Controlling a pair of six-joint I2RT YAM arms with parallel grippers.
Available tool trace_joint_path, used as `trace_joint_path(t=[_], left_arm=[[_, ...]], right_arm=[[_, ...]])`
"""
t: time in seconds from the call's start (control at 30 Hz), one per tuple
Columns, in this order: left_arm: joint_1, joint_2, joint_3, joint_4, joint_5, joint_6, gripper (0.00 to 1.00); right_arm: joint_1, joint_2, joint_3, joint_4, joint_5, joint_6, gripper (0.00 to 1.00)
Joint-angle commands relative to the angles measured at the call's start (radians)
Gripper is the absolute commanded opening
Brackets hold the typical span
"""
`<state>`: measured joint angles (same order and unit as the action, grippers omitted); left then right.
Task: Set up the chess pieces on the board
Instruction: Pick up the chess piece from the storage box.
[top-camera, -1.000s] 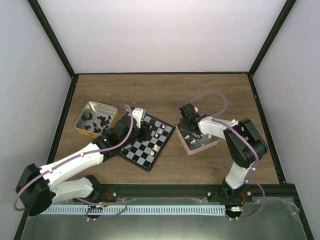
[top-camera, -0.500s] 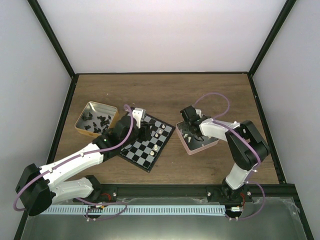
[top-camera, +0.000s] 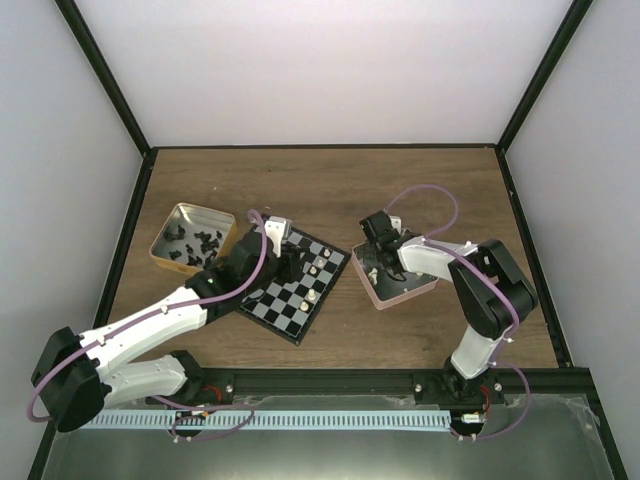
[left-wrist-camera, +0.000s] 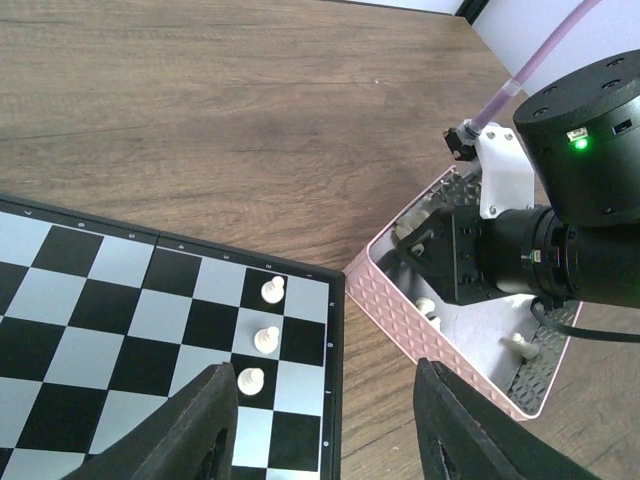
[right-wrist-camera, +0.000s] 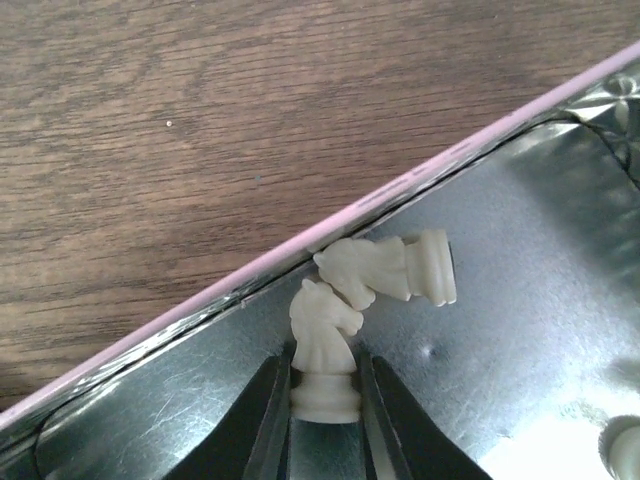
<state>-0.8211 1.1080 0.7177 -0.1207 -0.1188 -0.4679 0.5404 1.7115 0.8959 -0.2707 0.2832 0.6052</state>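
Observation:
The board (top-camera: 296, 283) lies at table centre, with five cream pieces near its right rim. My left gripper (left-wrist-camera: 325, 425) hovers open and empty over the board's right edge (left-wrist-camera: 336, 350). My right gripper (right-wrist-camera: 325, 395) is down inside the pink tray (top-camera: 396, 273), shut on the base of a cream knight (right-wrist-camera: 322, 345). A second cream knight (right-wrist-camera: 390, 268) lies on its side touching it, against the tray's pink wall (right-wrist-camera: 330, 225). More cream pieces (left-wrist-camera: 520, 345) lie in the tray. Black pieces (top-camera: 195, 245) sit in the gold tin.
The gold tin (top-camera: 190, 238) stands left of the board. The pink tray's wall (left-wrist-camera: 400, 300) runs close to the board's right rim. Bare wooden table (top-camera: 330, 180) lies behind. A black frame rims the table.
My right gripper has shifted slightly right and toward the front within the pink tray. The left arm has stayed still over the board.

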Motion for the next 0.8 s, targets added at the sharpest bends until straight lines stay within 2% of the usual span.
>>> trace_joint_path(t=[0.0,0.13,0.27,0.33,0.43,0.53,0.67,0.77], left_arm=[[-0.003,0.0,-0.006,0.014,0.003,-0.012,0.52],[-0.004,-0.004,-0.006,0.015,0.02,-0.038,0.63],[-0.004,-0.004,0.003,0.021,0.056,-0.052,0.75],[-0.003,-0.005,0.012,0.022,0.078,-0.053,0.88],[-0.003,-0.022,0.028,0.021,0.105,-0.05,1.0],[-0.003,-0.06,0.037,0.032,0.148,-0.064,1.0],[-0.003,-0.123,0.03,0.096,0.298,-0.065,1.0],[-0.002,-0.167,-0.019,0.189,0.403,-0.085,1.0]], right_arm=[[0.007,-0.002,-0.018,-0.02,0.006,-0.004,0.12],[0.01,-0.114,-0.063,0.006,-0.027,-0.036,0.11],[0.01,-0.3,-0.136,0.1,-0.165,-0.097,0.12],[0.01,-0.395,-0.164,0.139,-0.239,-0.122,0.12],[0.01,-0.533,-0.214,0.228,-0.373,-0.167,0.12],[0.01,-0.635,-0.272,0.344,-0.576,-0.203,0.11],[0.01,-0.753,-0.351,0.543,-0.903,-0.189,0.11],[0.01,-0.794,-0.372,0.628,-1.025,-0.173,0.11]])
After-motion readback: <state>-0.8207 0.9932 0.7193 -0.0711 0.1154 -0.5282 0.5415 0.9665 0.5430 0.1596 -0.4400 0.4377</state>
